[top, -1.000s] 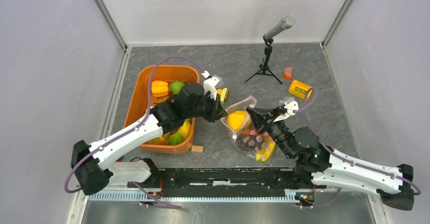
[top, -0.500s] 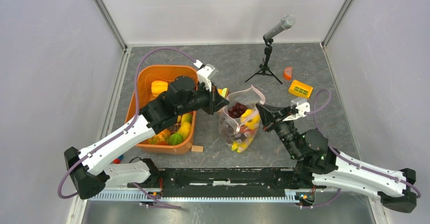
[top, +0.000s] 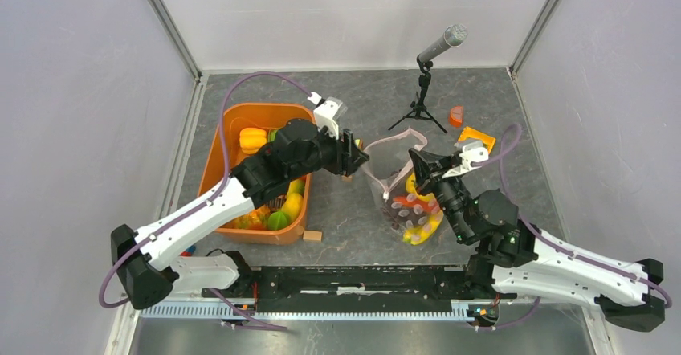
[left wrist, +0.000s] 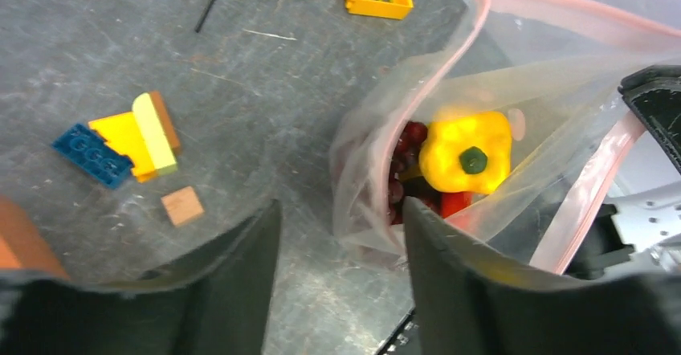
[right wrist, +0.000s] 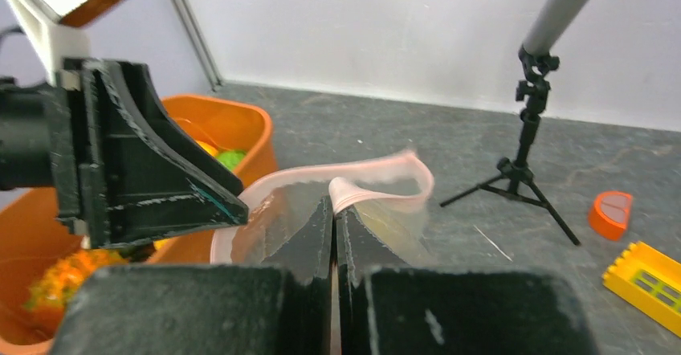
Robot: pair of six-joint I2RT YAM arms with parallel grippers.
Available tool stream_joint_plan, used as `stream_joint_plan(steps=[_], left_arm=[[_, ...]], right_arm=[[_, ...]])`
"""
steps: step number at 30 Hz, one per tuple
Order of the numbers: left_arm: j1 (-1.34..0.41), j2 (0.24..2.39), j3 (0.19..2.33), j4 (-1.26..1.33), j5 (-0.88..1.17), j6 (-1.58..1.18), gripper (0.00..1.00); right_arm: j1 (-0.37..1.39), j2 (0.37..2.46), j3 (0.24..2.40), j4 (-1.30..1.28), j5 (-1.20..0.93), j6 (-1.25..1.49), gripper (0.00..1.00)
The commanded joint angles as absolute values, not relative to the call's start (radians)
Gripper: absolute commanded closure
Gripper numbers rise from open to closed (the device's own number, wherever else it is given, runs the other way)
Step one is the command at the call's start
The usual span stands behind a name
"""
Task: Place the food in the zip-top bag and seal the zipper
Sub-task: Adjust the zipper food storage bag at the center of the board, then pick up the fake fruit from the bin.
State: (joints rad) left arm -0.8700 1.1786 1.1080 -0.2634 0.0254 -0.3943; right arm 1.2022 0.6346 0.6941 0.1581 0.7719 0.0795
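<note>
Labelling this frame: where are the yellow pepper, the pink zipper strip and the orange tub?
yellow pepper (left wrist: 450, 150): left wrist view, yellow body.
zipper strip (left wrist: 590, 185): left wrist view, mid-strip.
orange tub (top: 273, 107): top external view, far rim.

place: probably lab cell | cues: white walls, tripod microphone

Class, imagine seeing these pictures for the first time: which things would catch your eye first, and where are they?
The clear zip-top bag in the middle stands out, its pink-edged mouth pinched up by the shut right gripper, with a yellow toy pepper on top of the food inside. The left gripper hangs open just above that mouth, empty. To the left sits an orange tub holding more toy food.
</note>
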Motion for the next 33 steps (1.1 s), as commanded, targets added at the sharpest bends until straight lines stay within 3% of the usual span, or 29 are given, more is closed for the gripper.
stream_joint_plan(steps=[1,11,24,33], left_arm=[[-0.855,1.160,1.062,-0.207,-0.067,-0.434,0.28],[-0.817,0.992,0.982,-0.241,-0.209,-0.433,0.00],[-0.746,0.915,0.986,-0.413,-0.337,-0.407,0.00],[-0.514,0.947,0.964,-0.483,-0.304,-0.473,0.00]], right_arm=[[1.203,0.671,0.715,0.089,0.840,0.111,0.98],[1.203,0.802,0.706,0.129,0.676,0.176,0.99],[1.202,0.786,0.695,0.153,0.625,0.202,0.99],[1.201,0.771,0.690,0.149,0.621,0.198,0.98]])
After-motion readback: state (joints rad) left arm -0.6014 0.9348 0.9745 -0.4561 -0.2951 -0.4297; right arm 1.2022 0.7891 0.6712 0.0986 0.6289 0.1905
